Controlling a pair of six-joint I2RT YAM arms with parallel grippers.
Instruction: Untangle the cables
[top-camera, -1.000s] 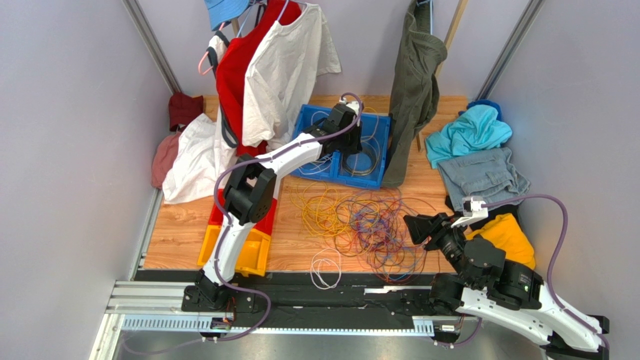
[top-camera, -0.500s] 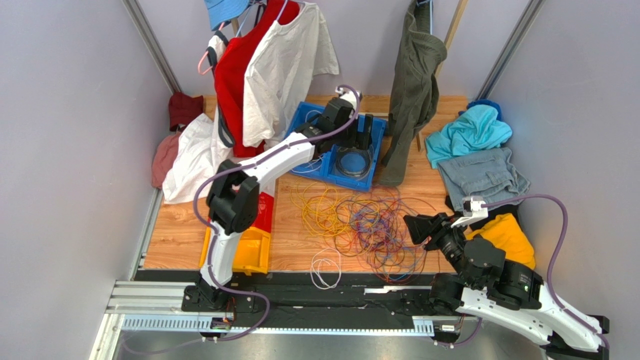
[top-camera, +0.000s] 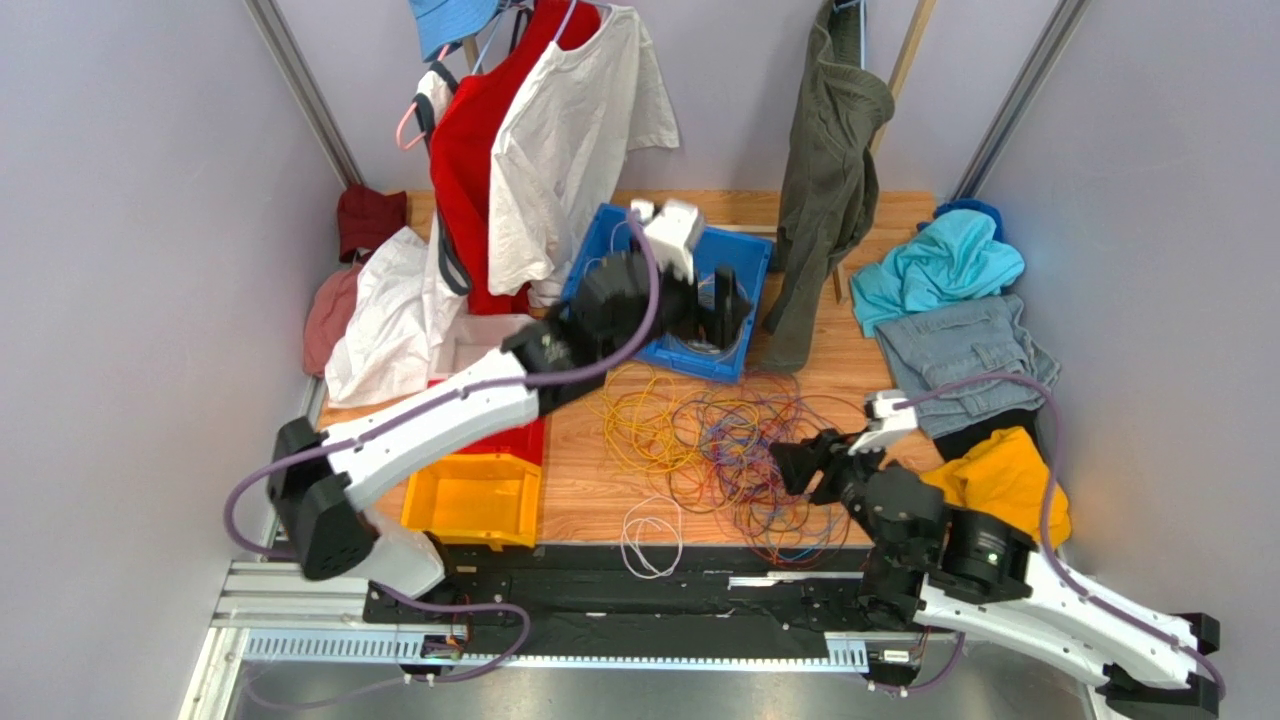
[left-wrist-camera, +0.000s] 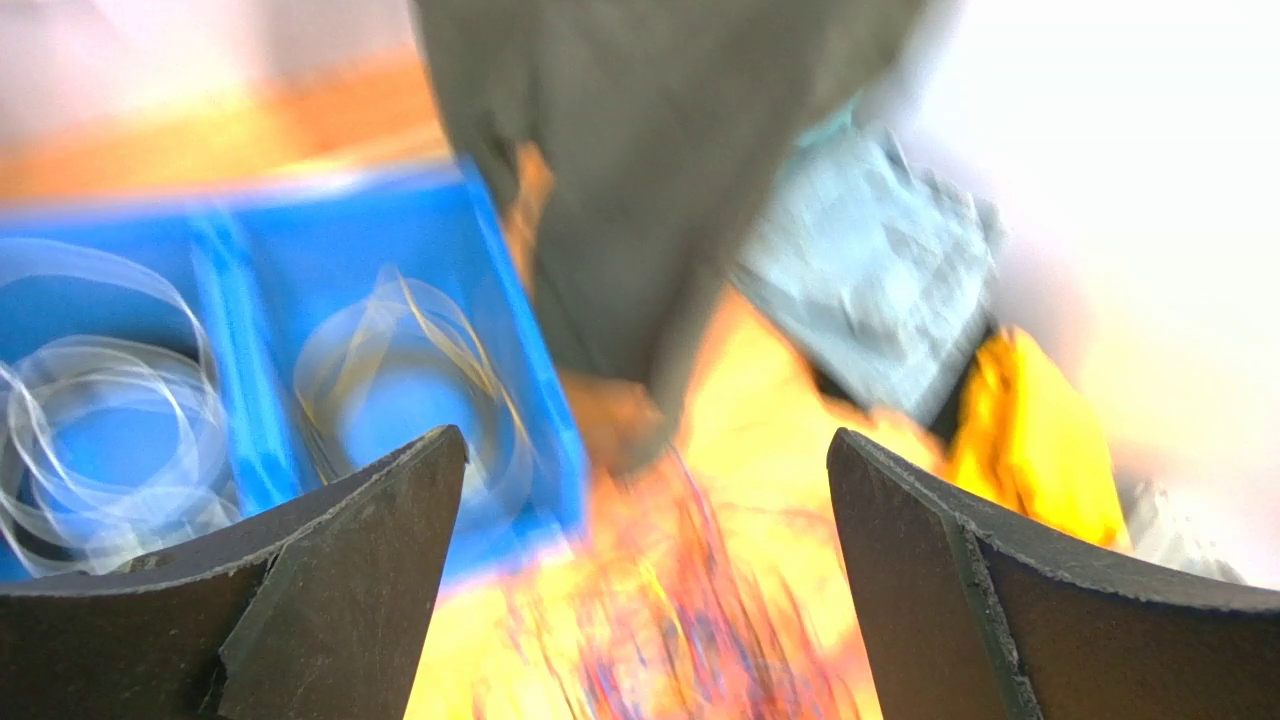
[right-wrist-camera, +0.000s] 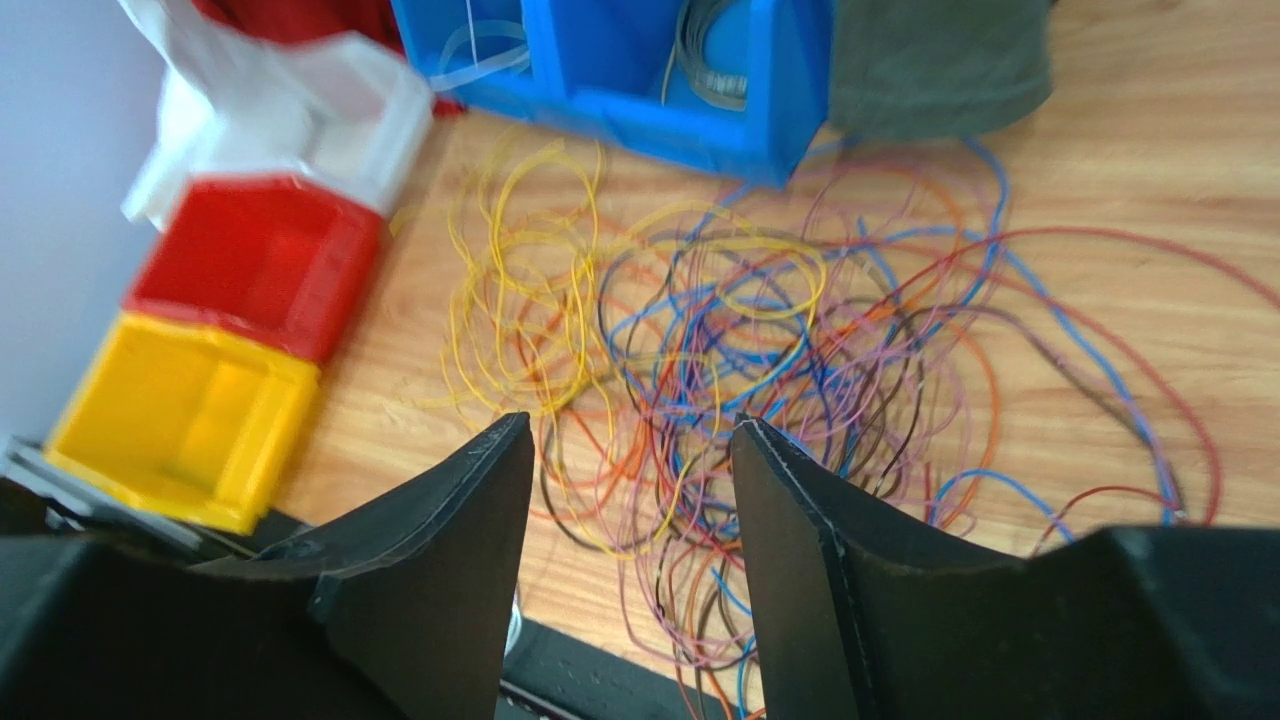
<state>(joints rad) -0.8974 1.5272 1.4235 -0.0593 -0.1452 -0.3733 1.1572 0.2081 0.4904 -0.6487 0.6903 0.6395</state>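
Observation:
The cables (top-camera: 721, 435) lie as a loose tangle of yellow, orange, purple, blue and red strands on the wooden table; one white loop (top-camera: 651, 537) lies apart near the front edge. My right gripper (top-camera: 792, 462) hovers over the tangle's right side, open, with nothing between its fingers; its wrist view shows the cables (right-wrist-camera: 781, 345) spread on the wood beyond the right gripper (right-wrist-camera: 631, 423). My left gripper (top-camera: 729, 305) hangs open and empty above the near edge of the blue bin (top-camera: 751, 248). The left wrist view is blurred: the left gripper (left-wrist-camera: 643, 438) frames the cables (left-wrist-camera: 706, 600).
The blue bin (left-wrist-camera: 256, 390) holds pale coiled cables (top-camera: 699, 323). A yellow bin (top-camera: 473, 503) and a red bin (right-wrist-camera: 256, 263) stand at the left. A dark green garment (top-camera: 827, 165) hangs at the back. Folded clothes (top-camera: 962, 353) and a yellow cloth (top-camera: 999, 480) lie at the right.
My left arm has lifted its gripper higher above the blue bin. My right gripper has moved left, over the tangle.

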